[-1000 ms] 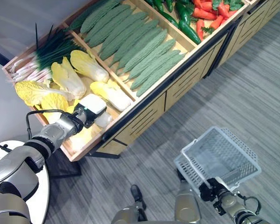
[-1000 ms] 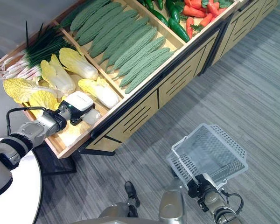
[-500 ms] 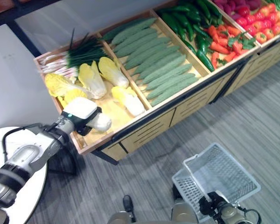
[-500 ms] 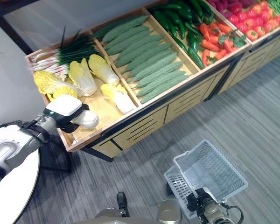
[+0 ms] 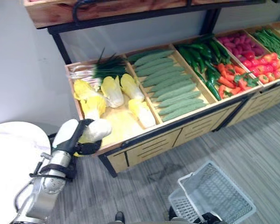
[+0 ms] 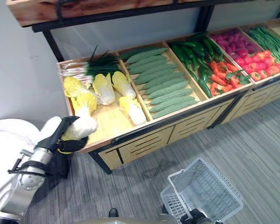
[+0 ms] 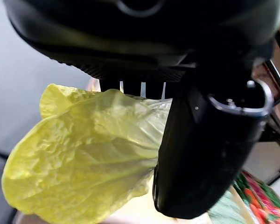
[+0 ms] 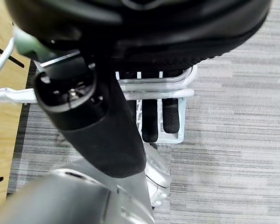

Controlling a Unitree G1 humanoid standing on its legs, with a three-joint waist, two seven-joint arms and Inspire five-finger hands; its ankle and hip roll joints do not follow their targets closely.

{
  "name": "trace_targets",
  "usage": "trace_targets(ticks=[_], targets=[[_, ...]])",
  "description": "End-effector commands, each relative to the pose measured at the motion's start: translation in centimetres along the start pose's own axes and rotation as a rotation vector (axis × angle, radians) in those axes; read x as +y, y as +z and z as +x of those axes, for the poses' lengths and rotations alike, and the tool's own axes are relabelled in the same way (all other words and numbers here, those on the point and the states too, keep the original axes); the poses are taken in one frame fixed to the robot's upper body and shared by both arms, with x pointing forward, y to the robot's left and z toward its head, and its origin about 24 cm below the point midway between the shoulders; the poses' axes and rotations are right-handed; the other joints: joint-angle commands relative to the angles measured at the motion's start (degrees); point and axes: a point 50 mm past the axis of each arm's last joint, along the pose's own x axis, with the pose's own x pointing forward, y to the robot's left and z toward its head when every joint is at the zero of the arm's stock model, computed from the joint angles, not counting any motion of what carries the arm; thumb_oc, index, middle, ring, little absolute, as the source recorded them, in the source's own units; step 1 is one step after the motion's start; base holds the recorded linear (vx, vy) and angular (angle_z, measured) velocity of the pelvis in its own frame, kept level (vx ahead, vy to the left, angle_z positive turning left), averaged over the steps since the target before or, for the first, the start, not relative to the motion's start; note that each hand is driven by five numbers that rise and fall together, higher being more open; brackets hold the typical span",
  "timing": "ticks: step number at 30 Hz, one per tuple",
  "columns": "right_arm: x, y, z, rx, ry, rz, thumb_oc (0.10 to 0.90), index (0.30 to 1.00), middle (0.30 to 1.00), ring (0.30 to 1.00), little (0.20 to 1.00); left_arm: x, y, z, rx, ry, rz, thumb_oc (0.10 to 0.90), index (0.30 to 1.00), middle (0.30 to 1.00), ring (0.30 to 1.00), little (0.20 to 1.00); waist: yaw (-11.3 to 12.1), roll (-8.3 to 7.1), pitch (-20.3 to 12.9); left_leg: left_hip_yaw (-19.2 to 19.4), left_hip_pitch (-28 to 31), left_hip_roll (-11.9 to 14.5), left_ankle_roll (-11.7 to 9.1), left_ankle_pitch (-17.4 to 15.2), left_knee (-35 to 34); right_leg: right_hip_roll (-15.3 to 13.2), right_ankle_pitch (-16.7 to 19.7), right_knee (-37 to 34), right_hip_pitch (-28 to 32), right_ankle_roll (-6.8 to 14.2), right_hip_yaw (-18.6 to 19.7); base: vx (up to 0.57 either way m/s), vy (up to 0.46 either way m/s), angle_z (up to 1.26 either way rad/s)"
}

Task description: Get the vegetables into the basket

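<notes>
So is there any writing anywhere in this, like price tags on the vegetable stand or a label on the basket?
None that can be read.
Wooden vegetable stand: no price tags or signs on its front panels or dividers.
White wire basket, handle held by the right hand: no label.
Napa cabbage held in the left hand: no sticker.
Upper shelf: plain wood, no lettering.
</notes>
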Motion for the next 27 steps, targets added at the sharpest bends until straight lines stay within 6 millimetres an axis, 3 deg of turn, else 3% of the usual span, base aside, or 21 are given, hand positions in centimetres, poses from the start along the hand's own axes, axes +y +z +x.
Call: trace_targets(ticks=[1,5,13,18,23,27], targets=[[-0.3,1.0,0.1,-0.037,0.001,0.013,0.400,0.300,0.300,0.300,0.300,3.8,6.0,1.5,-0.322,0.123,-0.087,0.400,0.300,0.300,0.300,0.300,-0.7,-1.30,-1.6,-0.4,0.5,-1.4,-1.3,-2.6,0.4,-2.8,-1.6,0.6,2.3,4.0,-1.6,-0.01,0.010,0.03],[-0.2,1.0,0.1,-0.037,-0.001,0.010,0.400,0.300,0.300,0.300,0.300,3.3,6.6,1.3,-0.349,0.088,-0.178,0.400,0.300,0.300,0.300,0.300,-0.7,-1.65,-1.6,-0.1,1.0,-1.3,-1.2,-2.7,0.4,-2.7,-1.6,0.8,2.6,4.0,-1.8,0.00,0.003,0.01],[-0.2,0.5,0.1,-0.015,-0.007,0.026,0.400,0.300,0.300,0.300,0.300,3.6,7.7,1.7,-0.394,0.067,-0.169,0.400,0.300,0.300,0.300,0.300,-0.8,-2.01,-1.1,0.1,1.7,-1.9,-0.6,-3.4,0.4,-3.2,-1.2,1.0,2.9,4.4,-1.6,0.00,0.022,0.00],[0.0,0.2,0.0,-0.014,-0.005,0.032,0.400,0.300,0.300,0.300,0.300,3.6,8.6,2.0,-0.435,0.062,-0.209,0.400,0.300,0.300,0.300,0.300,-1.6,-2.26,-0.3,1.3,2.4,-2.9,0.4,-4.2,0.4,-3.8,-0.3,1.6,1.7,4.9,0.9,0.00,0.065,-0.08],[0.4,-0.5,-0.1,0.003,-0.005,0.064,0.400,0.300,0.300,0.300,0.300,3.4,9.7,2.6,-0.482,0.045,-0.221,0.400,0.300,0.300,0.300,0.300,-3.0,-2.55,0.5,2.8,2.8,-4.0,1.2,-4.8,0.4,-4.7,1.1,2.2,0.2,5.8,2.9,-0.01,0.085,-0.27],[0.0,-0.6,-0.1,0.000,-0.041,0.100,0.400,0.300,0.300,0.300,0.300,3.9,10.6,3.1,-0.523,0.062,-0.173,0.400,0.300,0.300,0.300,0.300,-4.9,-2.83,1.7,4.9,2.6,-4.5,1.4,-5.0,0.4,-4.9,4.5,3.2,-2.7,6.4,5.0,-0.04,0.047,-0.25]])
